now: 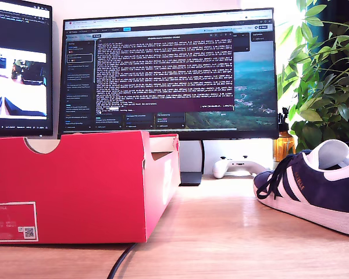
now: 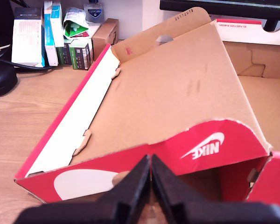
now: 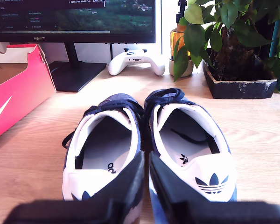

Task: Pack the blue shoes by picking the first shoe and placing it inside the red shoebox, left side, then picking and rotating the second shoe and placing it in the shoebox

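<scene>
The red shoebox (image 1: 75, 186) stands open at the exterior view's left, its white label end facing the camera. My first gripper (image 2: 150, 157) hovers shut just outside the swoosh wall of the shoebox (image 2: 210, 144), whose cardboard inside holds nothing. The blue shoes sit side by side on the wooden table, heels toward my second gripper (image 3: 146, 156): one shoe (image 3: 107, 140) and the other (image 3: 191, 140). That gripper is shut, low over the gap between the two heels, with nothing seen in its jaws. One navy shoe (image 1: 314, 186) shows at the exterior view's right. Neither arm appears in the exterior view.
Two monitors (image 1: 168, 70) stand behind the table. A white game controller (image 3: 135, 63), an amber bottle (image 1: 284, 145) and a potted plant (image 3: 233, 46) stand beyond the shoes. A black cable (image 1: 122, 261) runs by the box. Small cartons (image 2: 51, 32) lie past the shoebox.
</scene>
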`<state>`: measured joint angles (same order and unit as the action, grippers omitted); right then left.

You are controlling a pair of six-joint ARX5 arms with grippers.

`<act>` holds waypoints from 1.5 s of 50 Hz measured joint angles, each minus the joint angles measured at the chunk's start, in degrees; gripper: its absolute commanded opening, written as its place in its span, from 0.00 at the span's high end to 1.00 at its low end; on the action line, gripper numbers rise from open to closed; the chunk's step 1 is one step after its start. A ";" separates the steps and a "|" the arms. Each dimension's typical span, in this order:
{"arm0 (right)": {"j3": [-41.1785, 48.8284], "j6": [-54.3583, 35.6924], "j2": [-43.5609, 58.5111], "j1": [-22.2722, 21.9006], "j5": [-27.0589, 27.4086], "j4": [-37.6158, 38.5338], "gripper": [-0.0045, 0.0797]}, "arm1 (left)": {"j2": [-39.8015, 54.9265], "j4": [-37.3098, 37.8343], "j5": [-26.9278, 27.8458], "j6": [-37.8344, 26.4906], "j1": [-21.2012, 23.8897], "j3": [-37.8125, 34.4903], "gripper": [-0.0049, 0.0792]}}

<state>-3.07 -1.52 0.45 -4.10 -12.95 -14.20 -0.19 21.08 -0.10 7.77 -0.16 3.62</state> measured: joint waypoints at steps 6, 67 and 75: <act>0.00 0.00 0.00 0.00 0.00 0.00 0.95 | 0.00 -0.11 0.00 0.00 -0.66 0.00 0.96; -2.93 37.51 0.37 0.02 -8.83 6.45 0.96 | 2.64 -0.35 29.66 6.97 0.17 13.27 0.96; -9.16 35.21 2.54 0.02 -8.85 5.44 0.96 | 10.73 10.19 29.48 0.26 0.17 20.65 0.96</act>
<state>-12.23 33.69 2.98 -4.08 -21.80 -8.75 10.55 31.27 29.39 8.03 0.01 24.27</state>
